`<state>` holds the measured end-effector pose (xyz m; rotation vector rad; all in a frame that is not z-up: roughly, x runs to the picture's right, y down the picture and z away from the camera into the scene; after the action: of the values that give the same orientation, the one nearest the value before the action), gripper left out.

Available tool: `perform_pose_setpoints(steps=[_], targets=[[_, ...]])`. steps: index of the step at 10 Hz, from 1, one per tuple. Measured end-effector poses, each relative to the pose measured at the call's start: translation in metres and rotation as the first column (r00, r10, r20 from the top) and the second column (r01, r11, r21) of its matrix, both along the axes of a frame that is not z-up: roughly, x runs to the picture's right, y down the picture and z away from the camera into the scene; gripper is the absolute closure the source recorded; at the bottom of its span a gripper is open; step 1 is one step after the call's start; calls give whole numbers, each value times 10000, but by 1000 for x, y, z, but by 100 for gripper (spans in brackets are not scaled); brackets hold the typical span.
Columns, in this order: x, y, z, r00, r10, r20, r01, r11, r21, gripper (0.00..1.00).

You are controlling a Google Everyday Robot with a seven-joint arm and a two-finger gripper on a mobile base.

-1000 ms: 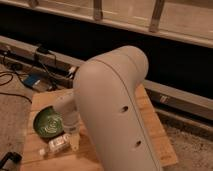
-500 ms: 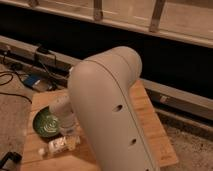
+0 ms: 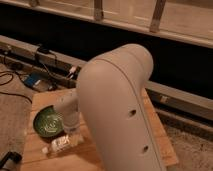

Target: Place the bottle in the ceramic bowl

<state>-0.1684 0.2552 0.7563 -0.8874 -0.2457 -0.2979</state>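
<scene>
Bottle (image 3: 61, 144) lying flat just beside ceramic bowl (image 3: 48, 120), gripper (image 3: 71, 134) right above bottle, claw state impossible to tell.

white bottle (image 3: 61, 144), green swirled bowl (image 3: 48, 121)

The bottle (image 3: 61, 144) label's print is unreadable.

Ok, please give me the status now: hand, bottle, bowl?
Hand low over the wooden table, just above the small white plastic bottle. Bottle lying on its side, outside the round dark-green ceramic bowl. Nothing between them.
</scene>
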Motion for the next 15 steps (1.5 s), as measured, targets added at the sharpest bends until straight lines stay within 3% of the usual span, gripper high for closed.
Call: perform_pose_setpoints(steps=[2, 4, 6, 12, 15], targets=[[17, -32, -16, 9992, 339, -214, -324, 9974, 643, 100], [27, -65, -32, 9975, 655, -255, -614, 9887, 1371, 100], [22, -90, -38, 9981, 585, -172, -541, 9797, 1932, 100], [-47, -153, -9, 9972, -495, 557, 321, 9597, 2792, 100], [-71, -164, 3, 9921, -725, 1020, 410, 9584, 2824, 99]])
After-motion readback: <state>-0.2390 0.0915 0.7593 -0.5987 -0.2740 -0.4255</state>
